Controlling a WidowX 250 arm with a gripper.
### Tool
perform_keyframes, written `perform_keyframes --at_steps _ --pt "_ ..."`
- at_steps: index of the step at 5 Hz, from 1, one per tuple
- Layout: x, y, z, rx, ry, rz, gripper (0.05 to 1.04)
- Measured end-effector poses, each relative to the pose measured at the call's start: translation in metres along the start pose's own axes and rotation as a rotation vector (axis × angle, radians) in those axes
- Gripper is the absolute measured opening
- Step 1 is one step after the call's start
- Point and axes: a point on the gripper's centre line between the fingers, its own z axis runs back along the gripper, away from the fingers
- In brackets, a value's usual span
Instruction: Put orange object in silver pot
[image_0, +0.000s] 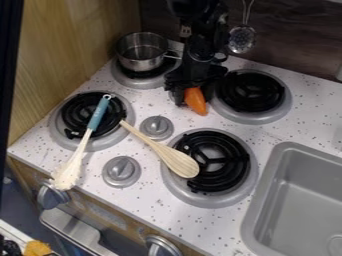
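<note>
Your gripper (194, 97) hangs over the stovetop, its fingers right at the orange object (196, 102), which points down. In view, the silver pot (141, 56) sits just left of your gripper on a burner; another burner (251, 92) is just right. Nearer the camera than your gripper lie a wooden spoon (176, 160) and a blue-handled utensil (97, 116); the sink (270, 185) is farther right.

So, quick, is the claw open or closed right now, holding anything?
Claw: right at the orange object; open or closed on it can't be told.
</note>
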Motion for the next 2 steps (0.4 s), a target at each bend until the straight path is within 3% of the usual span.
perform_keyframes --at_steps 2 --pt "-0.0015 -0.0012 0.0001 0.002 0.009 0.004 0.670"
